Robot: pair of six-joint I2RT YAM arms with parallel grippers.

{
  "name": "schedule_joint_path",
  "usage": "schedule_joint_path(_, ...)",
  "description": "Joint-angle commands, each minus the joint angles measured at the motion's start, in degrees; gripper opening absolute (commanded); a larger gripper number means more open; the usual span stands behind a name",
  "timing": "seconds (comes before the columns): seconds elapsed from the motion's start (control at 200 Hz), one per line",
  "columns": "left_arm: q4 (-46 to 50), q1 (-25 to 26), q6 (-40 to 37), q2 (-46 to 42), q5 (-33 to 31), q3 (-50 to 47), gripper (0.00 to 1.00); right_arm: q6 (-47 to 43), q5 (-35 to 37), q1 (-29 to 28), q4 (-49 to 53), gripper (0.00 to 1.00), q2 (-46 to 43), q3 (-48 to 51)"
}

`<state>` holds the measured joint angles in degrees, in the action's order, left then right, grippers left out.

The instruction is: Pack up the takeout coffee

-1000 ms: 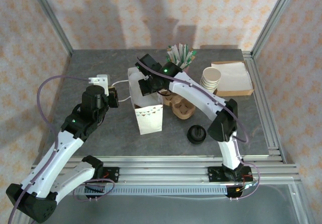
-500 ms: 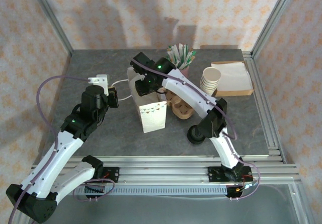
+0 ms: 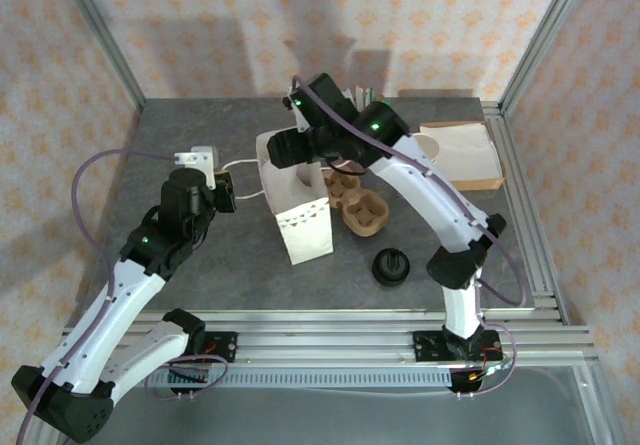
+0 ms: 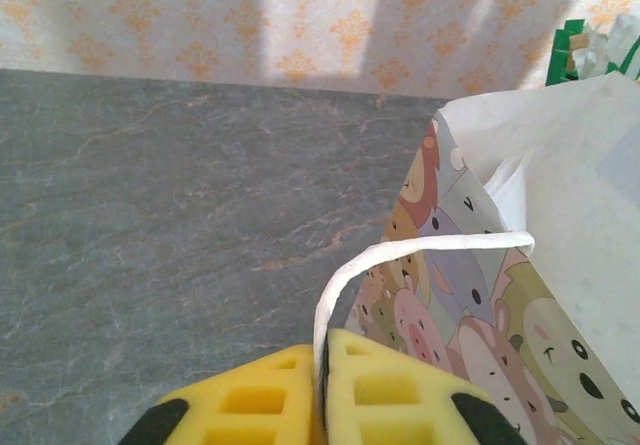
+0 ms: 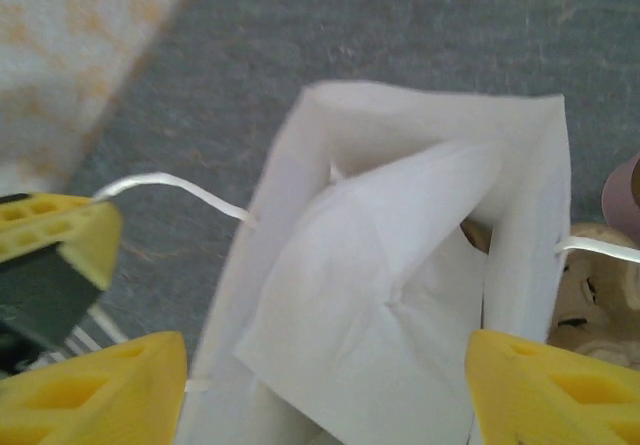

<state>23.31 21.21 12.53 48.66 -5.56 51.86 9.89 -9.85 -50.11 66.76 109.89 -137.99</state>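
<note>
A black disc lies on the table right of the bag, with no gripper near it. A white paper bag [image 3: 303,215] with cartoon animals on one side [image 4: 520,275] stands upright in the middle. My left gripper [image 3: 226,194] is shut on the bag's white handle [image 4: 400,250], its yellow fingers [image 4: 400,395] pinching the strap. My right gripper [image 5: 325,390] hangs open right above the bag's open mouth [image 5: 400,285], one yellow finger on each side. Nothing sits between them but the bag's folded paper.
A brown cardboard cup carrier [image 3: 364,211] sits against the bag's right side. At the back right lies a brown tray with white paper [image 3: 468,155], and a cream cup [image 3: 428,145] peeks out behind the right arm. Green packets [image 4: 590,45] stand behind the bag.
My right arm has moved up from the bag's top to above its mouth. The bag has shifted a little. My left gripper has kept its hold.
</note>
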Motion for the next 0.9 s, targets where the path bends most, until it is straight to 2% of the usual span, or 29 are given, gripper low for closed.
schedule_joint_path(0.0,-0.55,-0.48,0.58,0.27,0.99,2.59,0.24,0.91,1.38,-0.12,-2.37,0.73,-3.13,1.02)
schedule_joint_path(0.08,0.01,-0.48,0.09,0.29,1.12,3.99,0.43,0.34,3.56,-0.17,-4.20,0.73,-6.79,2.65)
schedule_joint_path(0.165,1.20,-0.48,-1.19,0.07,2.38,7.31,0.69,-1.04,8.17,-0.14,-8.19,0.74,-13.19,7.99)
schedule_joint_path(0.275,3.16,-0.47,-2.24,-0.83,3.48,12.85,0.92,-3.25,20.03,-0.15,-19.42,0.75,-26.49,23.68)
schedule_joint_path(0.305,3.14,-0.47,-2.60,-1.34,2.91,13.89,0.99,-3.96,24.47,-0.10,-24.34,0.80,-30.70,29.60)
schedule_joint_path(0.39,1.51,-0.47,-3.39,-3.41,-1.28,15.13,1.00,-6.98,38.07,0.00,-41.10,0.91,-45.12,48.48)
schedule_joint_path(0.495,-1.98,-0.43,-4.56,-5.89,-14.25,12.75,1.00,-15.11,53.09,1.51,-62.58,0.99,-60.25,69.44)
schedule_joint_path(0.611,-2.51,-0.80,-5.41,-5.52,-29.18,9.97,1.00,-20.58,60.72,7.42,-68.25,0.99,-68.29,80.94)
schedule_joint_path(0.666,-1.87,-1.65,-2.56,-5.27,-36.56,8.26,1.00,-20.85,61.78,11.45,-68.09,0.99,-69.55,84.62)
schedule_joint_path(0.741,-3.03,-4.58,0.64,-6.30,-37.55,4.17,1.00,-17.32,58.42,18.64,-65.89,0.99,-69.59,89.33)
schedule_joint_path(0.806,-4.58,-7.15,4.04,-7.36,-35.40,-0.17,1.00,-11.35,49.81,27.54,-63.10,0.99,-68.17,93.01)
schedule_joint_path(0.896,-8.09,-9.30,5.04,-8.05,-32.81,-6.97,1.00,-3.68,33.46,40.38,-63.82,0.99,-63.89,98.57)
